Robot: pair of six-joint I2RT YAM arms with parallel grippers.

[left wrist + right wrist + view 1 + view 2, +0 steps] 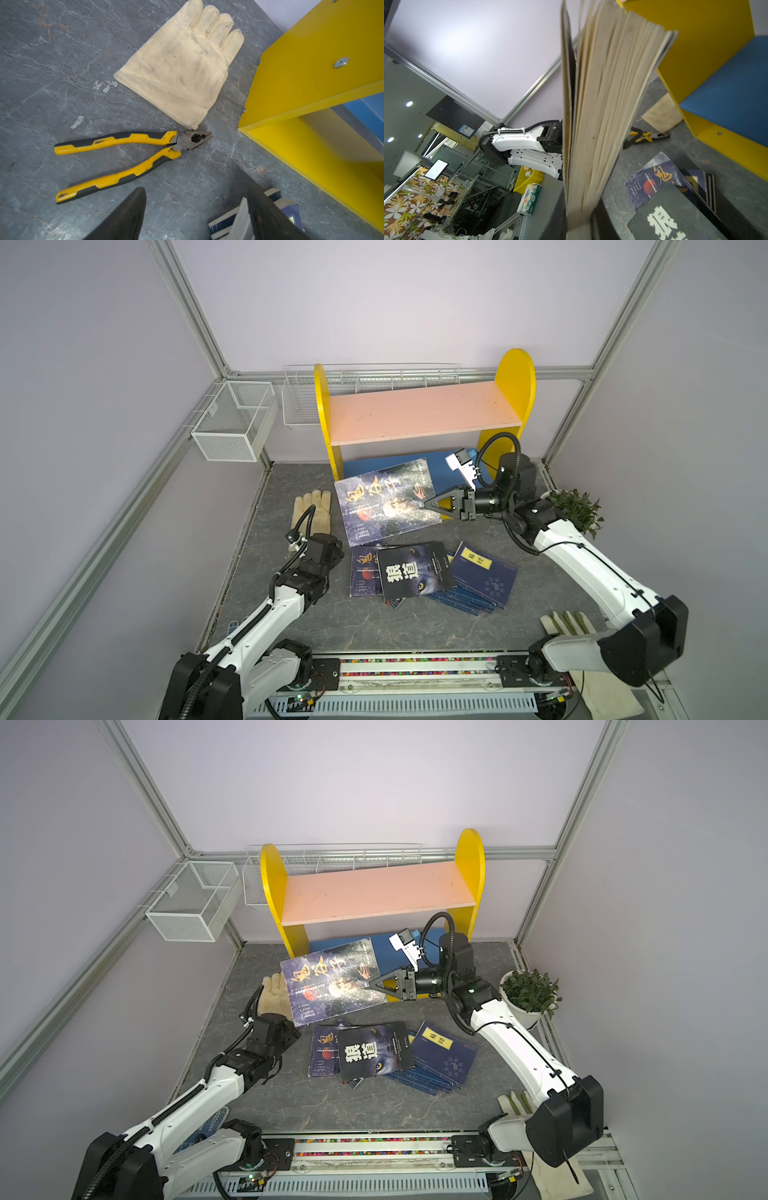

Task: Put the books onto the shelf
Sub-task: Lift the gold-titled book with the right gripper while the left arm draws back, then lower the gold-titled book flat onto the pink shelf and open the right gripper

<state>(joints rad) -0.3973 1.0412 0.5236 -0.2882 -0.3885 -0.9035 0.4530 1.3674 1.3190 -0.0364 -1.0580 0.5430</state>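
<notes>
My right pincer (428, 502) is clenched on the open edge of a glossy paperback (386, 499) with large gold Chinese characters. It holds the book aloft, cover up and tilted, just in front of the shelf (515, 381). In the right wrist view the book's pages (602, 104) fan apart above the grip. The book's far corner overlaps the blue lower board (444, 466) in both top views; I cannot tell whether the two touch. Above it runs the pink upper board (424, 410), between the yellow round-topped sides.

The pile of books (415, 572) lies flat on the grey stone-patterned surface (374, 630) in front of the shelf. A dark wolf-eyed paperback is on top, and thin navy volumes with yellow labels (484, 572) spread out beside it.

My left pincer (195, 193) is released, its fingers spread above the surface at the left of the pile. Yellow-handled pliers (128, 160) lie just ahead of it, their nose touching the cuff of a cream work glove (182, 70). A potted plant (575, 512) stands behind my right arm. White wire baskets (232, 418) hang on the frame at the left.
</notes>
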